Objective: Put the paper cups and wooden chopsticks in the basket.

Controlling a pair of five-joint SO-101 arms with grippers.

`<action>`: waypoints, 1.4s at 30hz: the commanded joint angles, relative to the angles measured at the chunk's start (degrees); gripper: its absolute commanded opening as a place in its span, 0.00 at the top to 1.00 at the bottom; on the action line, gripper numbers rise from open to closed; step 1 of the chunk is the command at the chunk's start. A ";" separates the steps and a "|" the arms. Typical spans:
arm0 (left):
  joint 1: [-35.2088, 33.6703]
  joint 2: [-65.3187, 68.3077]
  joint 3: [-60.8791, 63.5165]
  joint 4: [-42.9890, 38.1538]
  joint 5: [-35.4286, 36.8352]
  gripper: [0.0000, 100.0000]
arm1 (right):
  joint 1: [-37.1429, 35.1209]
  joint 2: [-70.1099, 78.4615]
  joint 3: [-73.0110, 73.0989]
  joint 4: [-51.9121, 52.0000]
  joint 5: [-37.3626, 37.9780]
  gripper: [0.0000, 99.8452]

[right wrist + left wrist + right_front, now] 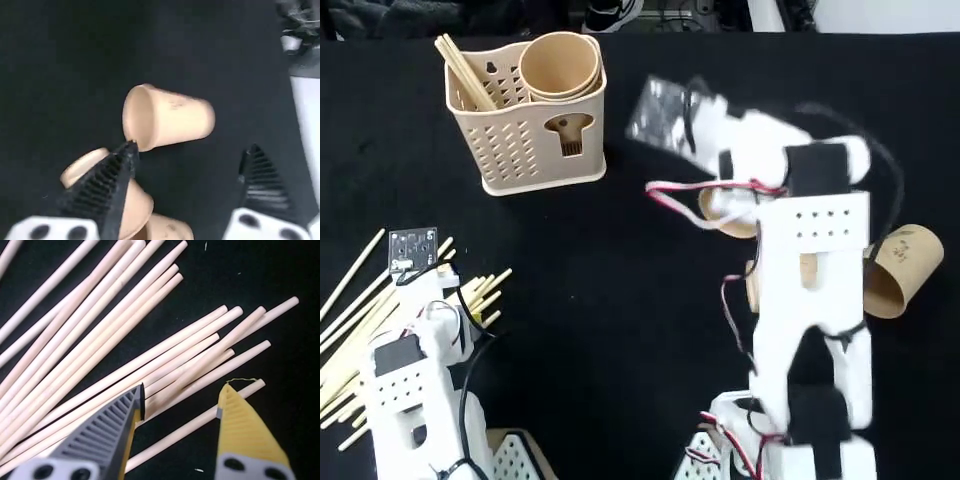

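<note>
a beige slotted plastic basket (535, 140) at the upper left of the high view holds stacked tan paper cups (560, 65) and wooden chopsticks (463, 72). at lower left the left gripper (183, 387) is partly open over loose pale chopsticks (190, 347) on the black table (620, 280); at right the right gripper (191, 146) spreads wide above a tan paper cup (167, 119) lying on its side.

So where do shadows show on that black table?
High view: the black table swallows shadows; the stacked tan paper cups in the beige plastic basket darken inside. Left wrist view: thin dark gaps between the pale wooden chopsticks. Right wrist view: the tan cup lying on its side shows no glare.
</note>
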 commanded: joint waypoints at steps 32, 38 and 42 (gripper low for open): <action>-0.22 -0.53 -0.22 -0.62 0.18 0.75 | 10.37 -32.04 55.08 -55.91 0.97 0.99; -0.22 -0.53 -0.22 -0.44 0.18 0.75 | 7.21 -32.66 55.08 -48.62 1.23 0.96; -0.22 -0.53 -0.13 -0.44 0.18 0.75 | 6.77 -26.68 59.65 -55.21 2.11 0.77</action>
